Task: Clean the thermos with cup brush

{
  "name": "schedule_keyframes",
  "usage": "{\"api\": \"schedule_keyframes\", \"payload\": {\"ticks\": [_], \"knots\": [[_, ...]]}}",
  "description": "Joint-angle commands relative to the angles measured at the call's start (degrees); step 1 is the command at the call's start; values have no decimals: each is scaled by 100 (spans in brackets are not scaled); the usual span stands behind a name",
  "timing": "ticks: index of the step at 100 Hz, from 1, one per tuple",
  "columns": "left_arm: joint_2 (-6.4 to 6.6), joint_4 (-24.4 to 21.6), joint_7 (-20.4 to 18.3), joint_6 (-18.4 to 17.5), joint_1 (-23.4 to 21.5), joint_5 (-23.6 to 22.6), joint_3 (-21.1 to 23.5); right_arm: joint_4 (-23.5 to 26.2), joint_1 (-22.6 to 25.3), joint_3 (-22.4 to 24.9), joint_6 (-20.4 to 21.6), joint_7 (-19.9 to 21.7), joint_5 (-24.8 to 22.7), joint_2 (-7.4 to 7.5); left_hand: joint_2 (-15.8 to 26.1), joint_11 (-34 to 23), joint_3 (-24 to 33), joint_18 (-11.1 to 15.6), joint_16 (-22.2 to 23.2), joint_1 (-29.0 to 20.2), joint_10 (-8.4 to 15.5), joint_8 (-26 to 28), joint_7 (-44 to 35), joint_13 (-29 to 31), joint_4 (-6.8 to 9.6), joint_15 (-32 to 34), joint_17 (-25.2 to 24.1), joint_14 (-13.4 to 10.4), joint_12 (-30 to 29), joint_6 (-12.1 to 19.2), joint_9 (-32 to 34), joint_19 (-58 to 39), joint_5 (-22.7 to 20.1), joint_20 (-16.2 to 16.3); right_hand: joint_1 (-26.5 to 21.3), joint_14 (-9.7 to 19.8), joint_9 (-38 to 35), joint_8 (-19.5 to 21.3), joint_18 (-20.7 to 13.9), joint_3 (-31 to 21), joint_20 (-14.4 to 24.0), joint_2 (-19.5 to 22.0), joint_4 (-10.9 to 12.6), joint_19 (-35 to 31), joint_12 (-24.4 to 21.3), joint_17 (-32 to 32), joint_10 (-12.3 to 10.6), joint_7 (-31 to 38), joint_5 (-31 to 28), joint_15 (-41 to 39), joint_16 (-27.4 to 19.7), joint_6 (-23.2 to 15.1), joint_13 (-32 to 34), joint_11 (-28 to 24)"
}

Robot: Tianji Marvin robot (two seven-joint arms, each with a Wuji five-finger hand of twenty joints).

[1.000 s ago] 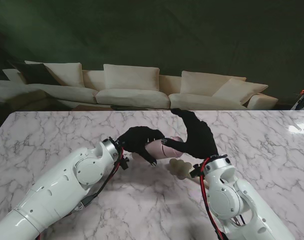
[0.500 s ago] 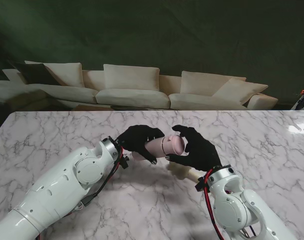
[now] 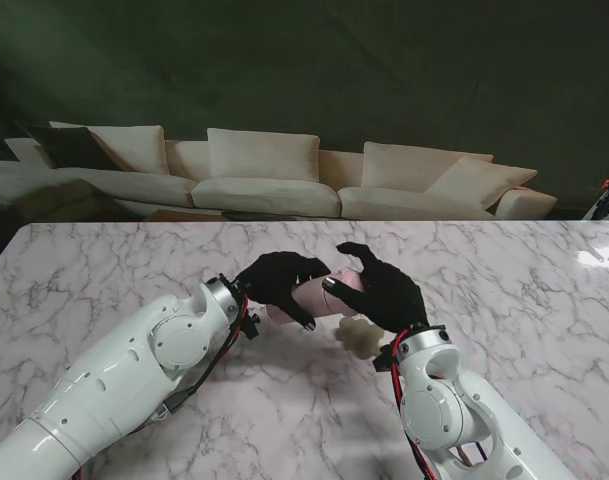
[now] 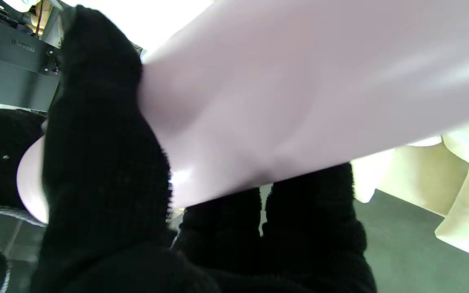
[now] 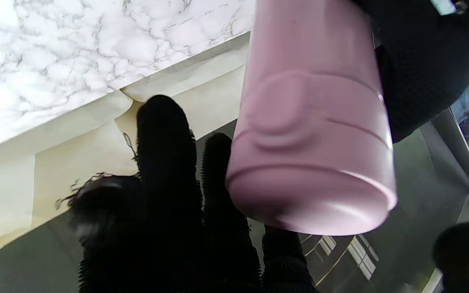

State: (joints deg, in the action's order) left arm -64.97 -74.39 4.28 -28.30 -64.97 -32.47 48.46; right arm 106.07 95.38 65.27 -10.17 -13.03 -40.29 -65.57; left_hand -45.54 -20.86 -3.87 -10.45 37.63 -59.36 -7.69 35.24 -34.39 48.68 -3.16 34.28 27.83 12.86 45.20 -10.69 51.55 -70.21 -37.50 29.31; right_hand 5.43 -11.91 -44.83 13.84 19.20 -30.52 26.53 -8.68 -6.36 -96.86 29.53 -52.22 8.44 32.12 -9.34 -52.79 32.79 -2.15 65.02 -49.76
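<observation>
A pink thermos (image 3: 314, 298) lies sideways above the marble table (image 3: 104, 270), with my left hand (image 3: 277, 282) in a black glove shut around its body. The left wrist view shows those fingers (image 4: 104, 162) wrapped on the pink wall (image 4: 299, 101). My right hand (image 3: 382, 290) is at the capped end with its fingers spread. In the right wrist view its fingers (image 5: 169, 183) lie straight beside the lid (image 5: 312, 162), with the thumb apart from it. The cup brush's cream sponge head (image 3: 362, 335) rests on the table beside my right wrist, and its handle is hidden.
A cream sofa (image 3: 274, 180) stands beyond the table's far edge. Both white forearms cross the part of the table nearest to me. A bright glare patch (image 3: 599, 255) sits at the far right edge.
My right hand came down from its raised pose, drew back toward me, then moved forward over the thermos's capped end. The left hand and thermos have stayed put.
</observation>
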Motion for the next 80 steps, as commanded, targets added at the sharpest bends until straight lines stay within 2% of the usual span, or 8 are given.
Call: {"api": "schedule_keyframes", "payload": {"ticks": [1, 4, 8, 15, 34, 56, 69, 80], "knots": [[-36, -38, -73, 3, 38, 9, 3, 44, 105, 74, 50, -159, -404, 7, 2965, -329, 3000, 585, 427, -1254, 433, 244, -729, 601, 402, 1119, 117, -384, 161, 888, 108, -278, -559, 105, 434, -273, 851, -163, 23, 79, 270, 302, 76, 316, -152, 727, -284, -764, 436, 471, -27, -260, -514, 474], [-34, -38, -75, 1, 38, 6, 6, 45, 138, 124, 113, -211, -495, 16, 2966, -328, 2999, 585, 427, -1252, 437, 244, -730, 600, 402, 1118, 117, -385, 160, 891, 105, -278, -562, 105, 457, -257, 1438, -101, 145, 96, 314, 357, 92, 752, -338, 1182, -286, -1464, 424, 1010, -205, -255, -986, 757], [-34, -37, -73, -1, 37, 1, 10, 67, 191, 193, 187, -262, -551, 20, 2965, -328, 2999, 585, 426, -1252, 434, 244, -730, 598, 402, 1117, 117, -379, 161, 886, 105, -278, -563, 105, 415, -263, 2053, 1116, 271, 98, 438, 338, 100, 1266, -615, 1666, -264, -2713, 237, 1645, -438, -260, -1541, 1010], [-33, -37, -69, -2, 35, -3, 14, 140, 311, 342, 290, -279, -604, 31, 2970, -326, 2997, 585, 427, -1247, 433, 244, -729, 594, 402, 1117, 117, -387, 160, 889, 101, -278, -560, 104, 311, -185, 2937, 1722, 337, 91, 376, 280, 106, 1863, -1025, 2291, -259, -3264, 165, 2488, -842, -247, -2313, 1427], [-38, -27, -54, -8, 41, -7, 6, 238, 663, 892, 1309, -113, -392, 78, 2970, -328, 2997, 586, 428, -1247, 440, 244, -730, 596, 403, 1120, 118, -378, 160, 886, 100, -280, -561, 104, -895, 124, 3471, 2131, -34, 139, 65, -330, 129, 3376, -1801, 3667, -325, -3013, 170, 3969, -1697, -278, -4028, 2926], [-40, -19, -33, -39, 50, -19, 19, -25, 795, 1468, 2752, 98, -754, 209, 2970, -332, 3002, 583, 429, -1238, 434, 247, -734, 594, 409, 1123, 115, -372, 161, 892, 105, -283, -566, 106, -2717, 227, 3490, 1778, -89, -339, -25, -1763, 501, 3717, -1924, 3478, -266, -1903, 339, 3987, -1778, -903, -3824, 3287], [-39, -15, -36, -46, 56, -20, 19, -153, 744, 1634, 3322, 472, -724, 283, 2967, -335, 3004, 581, 429, -1248, 433, 247, -733, 598, 407, 1124, 113, -377, 163, 882, 106, -284, -565, 106, -3102, 374, 3492, 1781, -113, -1916, -214, -2709, 595, 3826, -1987, 3476, -252, -1092, 373, 3898, -1725, -1500, -3799, 3464], [-36, -19, -46, -51, 53, -17, 23, -224, 668, 1659, 3474, 639, -913, 340, 2967, -334, 3007, 583, 430, -1248, 432, 247, -731, 597, 408, 1126, 111, -374, 162, 883, 103, -285, -561, 107, -3314, 502, 3489, 1655, -361, -2801, -260, -2958, 545, 3855, -1979, 3461, -246, -833, 214, 3715, -1613, -1839, -3809, 3454]]}}
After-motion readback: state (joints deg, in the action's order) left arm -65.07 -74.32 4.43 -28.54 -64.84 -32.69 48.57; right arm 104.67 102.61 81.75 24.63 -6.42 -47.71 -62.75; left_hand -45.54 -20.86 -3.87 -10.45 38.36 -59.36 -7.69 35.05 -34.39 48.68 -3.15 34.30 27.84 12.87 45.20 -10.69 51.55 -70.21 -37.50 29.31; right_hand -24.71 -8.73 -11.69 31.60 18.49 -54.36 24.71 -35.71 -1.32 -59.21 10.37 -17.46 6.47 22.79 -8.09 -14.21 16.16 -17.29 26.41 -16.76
